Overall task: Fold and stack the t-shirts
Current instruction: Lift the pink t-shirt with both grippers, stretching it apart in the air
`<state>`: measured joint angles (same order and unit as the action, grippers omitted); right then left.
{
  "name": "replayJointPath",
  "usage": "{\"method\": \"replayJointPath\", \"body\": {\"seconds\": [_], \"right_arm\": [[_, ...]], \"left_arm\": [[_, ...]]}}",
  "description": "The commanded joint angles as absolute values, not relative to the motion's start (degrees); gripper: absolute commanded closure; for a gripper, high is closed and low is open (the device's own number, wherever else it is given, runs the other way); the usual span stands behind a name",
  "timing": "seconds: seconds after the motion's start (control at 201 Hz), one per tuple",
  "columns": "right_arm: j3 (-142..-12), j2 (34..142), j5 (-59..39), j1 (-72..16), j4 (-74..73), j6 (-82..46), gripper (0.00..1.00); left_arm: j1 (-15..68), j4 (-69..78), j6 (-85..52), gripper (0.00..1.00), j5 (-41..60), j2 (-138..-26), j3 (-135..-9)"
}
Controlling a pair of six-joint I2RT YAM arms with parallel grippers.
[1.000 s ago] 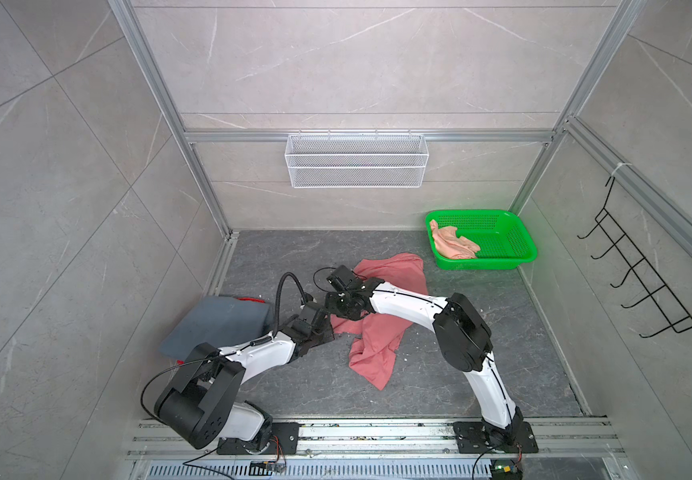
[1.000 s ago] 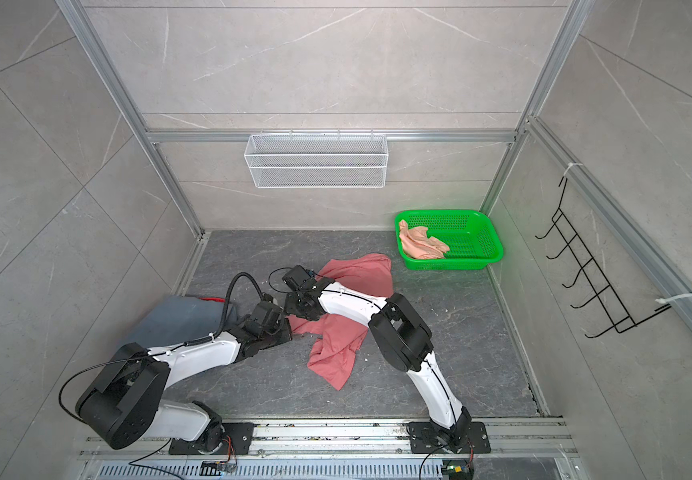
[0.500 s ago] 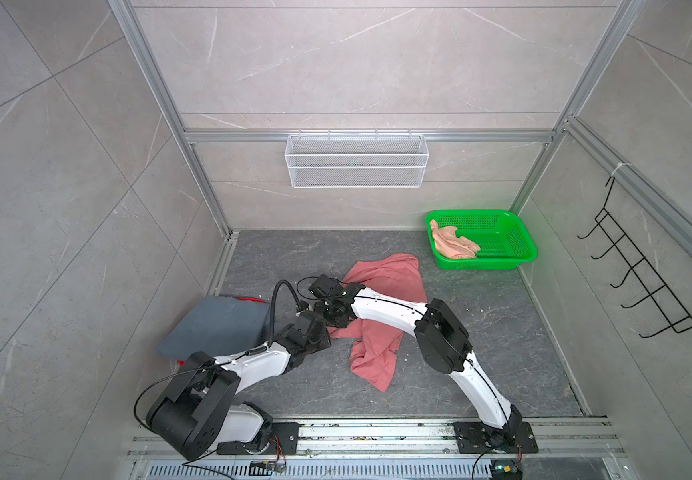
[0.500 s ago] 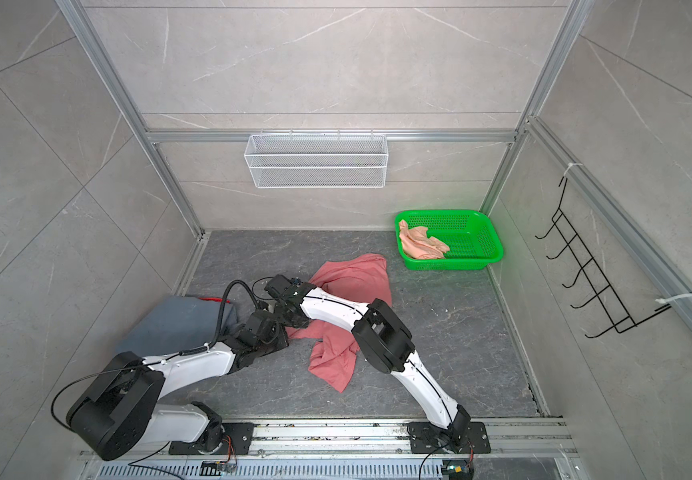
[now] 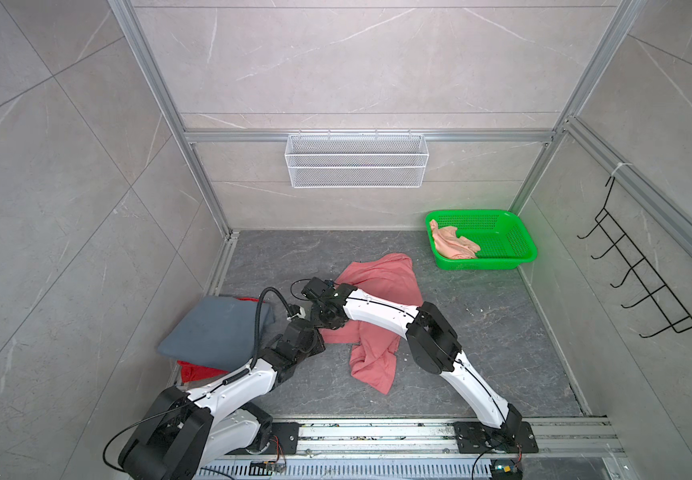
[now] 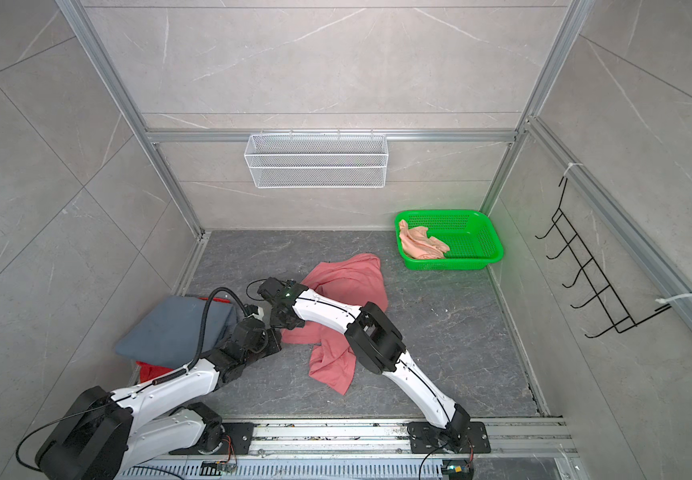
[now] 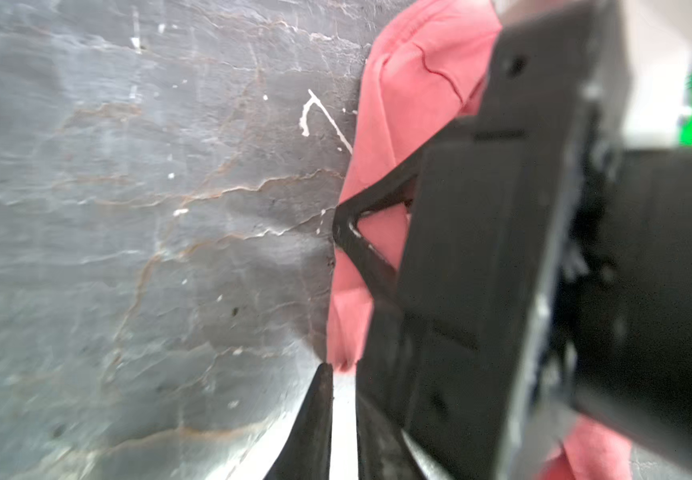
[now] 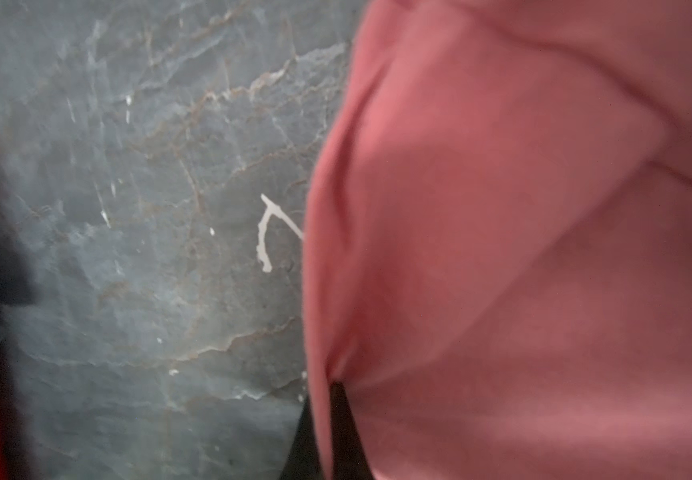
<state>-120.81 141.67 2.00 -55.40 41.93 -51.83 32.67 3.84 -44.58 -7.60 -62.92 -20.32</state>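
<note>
The coral pink t-shirt [image 5: 381, 282] [image 6: 348, 278] lies crumpled mid-floor. My right gripper [image 8: 321, 395] is shut on its left edge, and the pink cloth [image 8: 502, 249] runs between the fingers. My left gripper [image 7: 342, 376] sits low just beside it with its jaws a narrow gap apart and nothing between them. The shirt's edge [image 7: 410, 83] lies just past its tips. The slate grey-blue t-shirt [image 5: 215, 328] [image 6: 169, 328] lies folded on the red one [image 5: 194, 370] at the left. The pale peach t-shirt [image 5: 452, 245] lies bunched in the green basket [image 5: 485, 264].
A white wire basket [image 5: 356, 160] hangs on the back wall. A black hook rack [image 5: 643, 282] is on the right wall. The arms' mounting rail [image 5: 377, 432] runs along the front. Both wrists crowd together by the folded stack's right side.
My right gripper slid left along the coral shirt to its left edge and shut on it. My left gripper's jaws have parted slightly.
</note>
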Motion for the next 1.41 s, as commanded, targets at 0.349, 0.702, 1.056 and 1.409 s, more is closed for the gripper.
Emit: {"method": "replayJointPath", "body": {"seconds": [0.349, 0.702, 1.056, 1.409], "right_arm": [[-121.8, 127.0, 4.3, -49.7, 39.9, -44.4, 1.0], [-101.6, 96.5, 7.5, -41.9, 34.6, -38.2, 1.0], [-96.5, 74.6, 23.4, -32.2, 46.1, -27.8, 1.0], [-92.2, 67.6, 27.4, -29.7, 48.5, -25.9, 1.0]], "left_arm": [[32.9, -16.1, -42.6, 0.31, -1.5, -28.4, -19.9], [33.0, -21.1, -43.1, 0.25, 1.1, -32.3, -25.0], [40.4, -13.7, -37.4, 0.24, 11.5, -66.3, -37.3], [51.4, -6.3, -38.5, 0.24, 8.7, -87.5, -45.9]]}}
